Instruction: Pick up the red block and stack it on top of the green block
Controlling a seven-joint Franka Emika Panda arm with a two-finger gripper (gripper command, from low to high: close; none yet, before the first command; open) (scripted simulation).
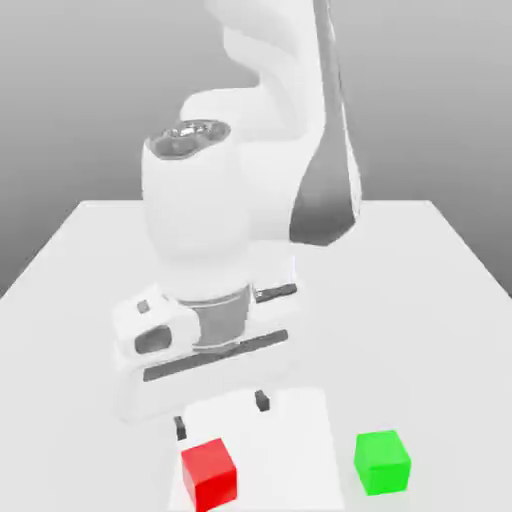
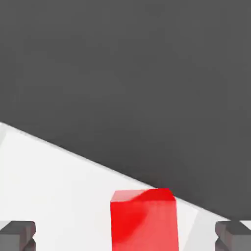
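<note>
Exterior view: the end effector (image 1: 221, 415) hangs low in the frame with its fingers (image 1: 262, 401) spread wide, gripping nothing, just above the red block (image 1: 210, 473). That block sits on the white tabletop (image 1: 440, 280) at lower centre-left; the green block (image 1: 382, 462) lies apart at lower right.

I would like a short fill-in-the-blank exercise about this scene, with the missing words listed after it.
1. The red block lies on the exterior view's ____ of the green block.
2. The gripper has its fingers ____.
3. Both blocks rest on the ____ table.
4. The green block has ____ on top of it.

Missing words: left; open; white; nothing
</note>
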